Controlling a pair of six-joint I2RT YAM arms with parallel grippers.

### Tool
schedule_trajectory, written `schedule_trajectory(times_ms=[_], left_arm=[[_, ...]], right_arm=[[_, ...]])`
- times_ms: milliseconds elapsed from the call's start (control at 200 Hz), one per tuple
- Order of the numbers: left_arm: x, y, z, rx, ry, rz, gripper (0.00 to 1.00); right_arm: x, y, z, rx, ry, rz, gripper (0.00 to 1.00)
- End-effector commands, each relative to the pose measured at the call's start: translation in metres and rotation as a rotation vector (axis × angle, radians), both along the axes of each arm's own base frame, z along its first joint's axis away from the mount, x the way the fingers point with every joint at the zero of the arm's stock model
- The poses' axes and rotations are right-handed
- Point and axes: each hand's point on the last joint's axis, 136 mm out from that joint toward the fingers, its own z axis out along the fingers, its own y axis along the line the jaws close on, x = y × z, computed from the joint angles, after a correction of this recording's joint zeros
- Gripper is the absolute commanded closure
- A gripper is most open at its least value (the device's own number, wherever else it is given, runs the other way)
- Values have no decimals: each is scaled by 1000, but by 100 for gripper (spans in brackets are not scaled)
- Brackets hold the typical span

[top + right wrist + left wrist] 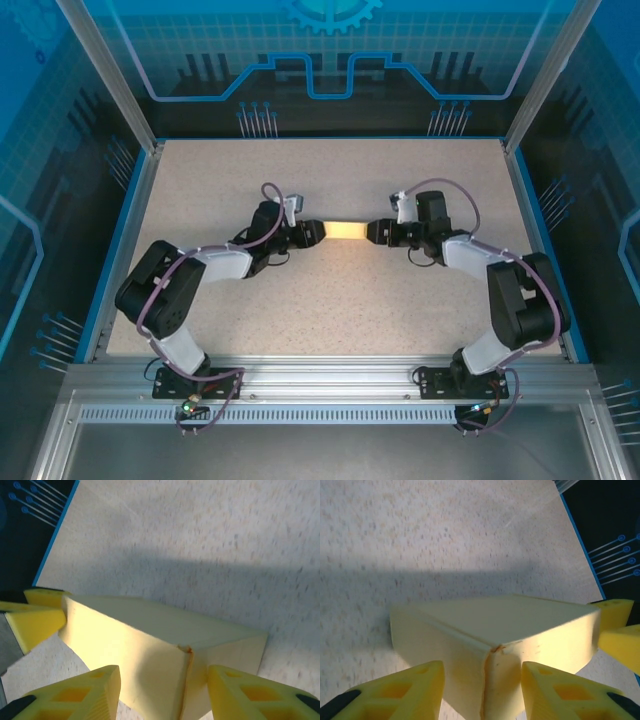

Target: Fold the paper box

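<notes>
The pale yellow card box [345, 231], a closed flat rectangle, is at mid-table, bridging the two arms. The left gripper [312, 234] and right gripper [377, 231] each pinch one end, probably to steady it and press the end flaps home.

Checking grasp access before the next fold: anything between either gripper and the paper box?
Nothing visible. The left gripper and the right gripper each have one end of the paper box directly between their fingers, with no other object in the gap.
</notes>
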Motion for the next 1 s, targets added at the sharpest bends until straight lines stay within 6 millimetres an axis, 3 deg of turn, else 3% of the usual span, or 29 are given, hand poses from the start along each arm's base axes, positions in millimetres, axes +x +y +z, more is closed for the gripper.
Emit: schedule_trajectory(times_ms=[0,170,305,475,605,780,901,996], left_arm=[[-17,-6,-1,-55,10,-24,53],[-38,-11,-16,-51,42,-49,52],[-43,-9,-22,-45,45,-41,49],[-40,7,-8,29,-19,5,39],[-35,38,10,182,-119,94,31],[-34,89,47,380,-290,257,20],[-39,124,71,459,-399,387,14],[-45,150,85,485,-461,479,8]], right_arm=[[-18,2,-3,-9,-21,12,49],[-37,3,-9,-15,-16,20,47],[-40,-8,-11,-77,-21,-4,46],[-34,-40,17,-256,-114,-104,43],[-32,-80,52,-453,-247,-245,38],[-37,-133,90,-612,-385,-475,18],[-41,-154,102,-633,-433,-600,1],[-42,-169,105,-656,-440,-680,0]])
